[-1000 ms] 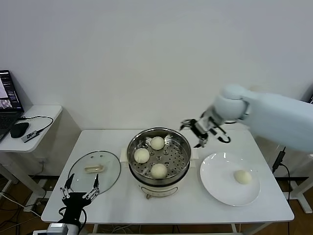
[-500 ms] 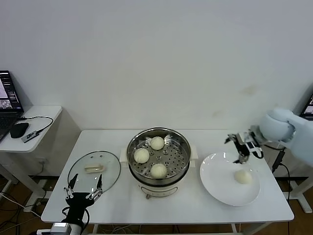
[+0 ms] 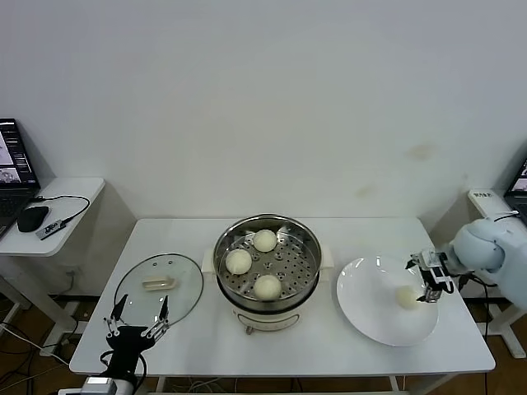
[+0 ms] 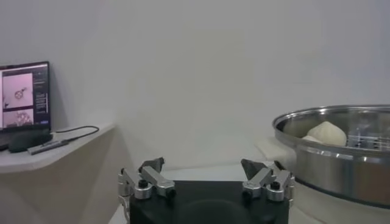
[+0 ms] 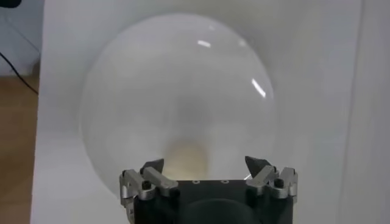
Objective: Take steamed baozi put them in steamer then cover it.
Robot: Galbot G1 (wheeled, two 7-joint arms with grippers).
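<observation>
Steamer (image 3: 268, 271) sits mid-table: shiny steel pot, perforated tray, cream-white base with side handles. Three steamed baozi (image 3: 265, 240) rest on the tray, smooth, round, cream-white; one far, one left, one near. The fourth baozi (image 3: 406, 296) lies on the white plate (image 3: 366, 309) at the right of the table, toward its right half.

Glass lid (image 3: 160, 286) with white handle lies flat on the table (image 3: 329, 350), left of the steamer. A side desk (image 3: 49, 216) far left carries a laptop (image 3: 12, 164) and mouse (image 3: 33, 217).

Right gripper (image 3: 428, 278) hangs just right of the plate's baozi, fingers spread wide, holding nothing; contact with the bun cannot be told. Left gripper (image 3: 137, 322) is parked at the near-left table edge by the lid, fingers spread, empty.
</observation>
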